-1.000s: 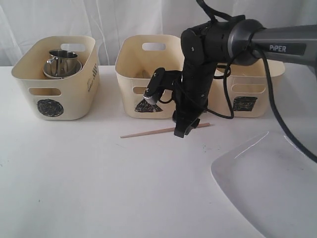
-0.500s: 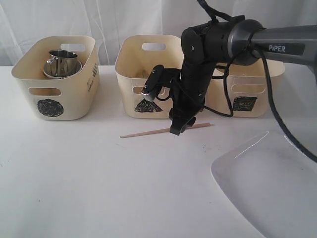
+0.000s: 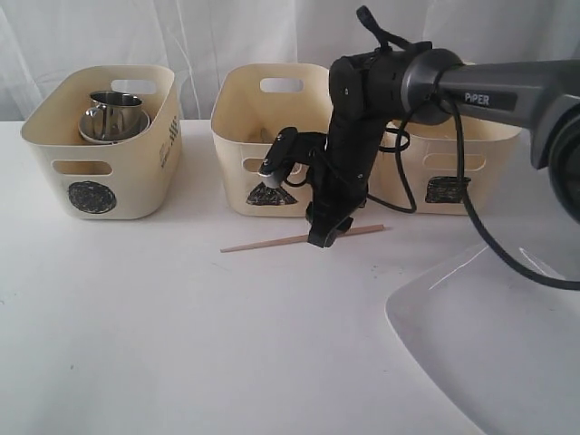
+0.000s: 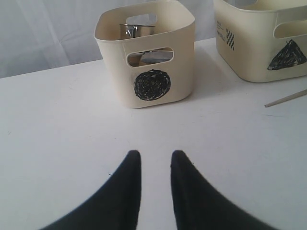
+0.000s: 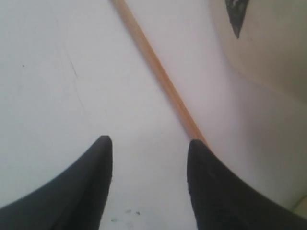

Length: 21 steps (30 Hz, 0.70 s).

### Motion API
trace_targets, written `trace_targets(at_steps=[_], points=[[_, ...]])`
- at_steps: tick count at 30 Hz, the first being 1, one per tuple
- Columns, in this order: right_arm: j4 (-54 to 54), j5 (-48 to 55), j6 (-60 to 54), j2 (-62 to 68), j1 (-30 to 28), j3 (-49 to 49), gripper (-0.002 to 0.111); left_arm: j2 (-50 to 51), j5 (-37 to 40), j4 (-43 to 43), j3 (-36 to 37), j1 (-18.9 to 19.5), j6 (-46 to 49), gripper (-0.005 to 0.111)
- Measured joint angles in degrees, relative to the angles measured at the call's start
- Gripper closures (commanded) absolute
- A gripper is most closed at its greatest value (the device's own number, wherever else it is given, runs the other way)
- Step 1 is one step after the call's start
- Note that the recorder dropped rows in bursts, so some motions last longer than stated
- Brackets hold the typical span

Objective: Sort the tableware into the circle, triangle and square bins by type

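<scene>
One wooden chopstick (image 3: 263, 243) lies on the white table in front of the triangle bin (image 3: 240, 136). My right gripper (image 3: 320, 237) hangs open, pointing down right over the chopstick's right half. In the right wrist view the chopstick (image 5: 153, 62) runs under one fingertip (image 5: 194, 146), not between the jaws of the right gripper (image 5: 149, 143). The circle bin (image 3: 54, 145) holds a steel mug (image 3: 113, 109). The square bin (image 3: 471, 159) stands partly behind the arm. My left gripper (image 4: 156, 155) is open and empty above bare table, facing the circle bin (image 4: 115, 72).
A large white rectangular plate (image 3: 489, 344) lies at the front right corner of the table. The three bins stand in a row along the back, before a white curtain. The triangle bin (image 4: 254, 43) and the chopstick's tip (image 4: 285, 98) show in the left wrist view.
My right gripper has shifted slightly left and back toward the bins, staying over the chopstick. The chopstick has not moved.
</scene>
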Motion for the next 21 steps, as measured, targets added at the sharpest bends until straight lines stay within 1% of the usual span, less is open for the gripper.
trace_targets(at_steps=[8,21], points=[[0.1,2.7,-0.4,4.1,0.0,-5.2,0.062,0.0,0.0,0.0,0.0,0.0,0.0,0.078],[0.2,3.7,-1.4,7.6,-0.7,-8.8,0.062,0.0,0.0,0.0,0.0,0.0,0.0,0.078]])
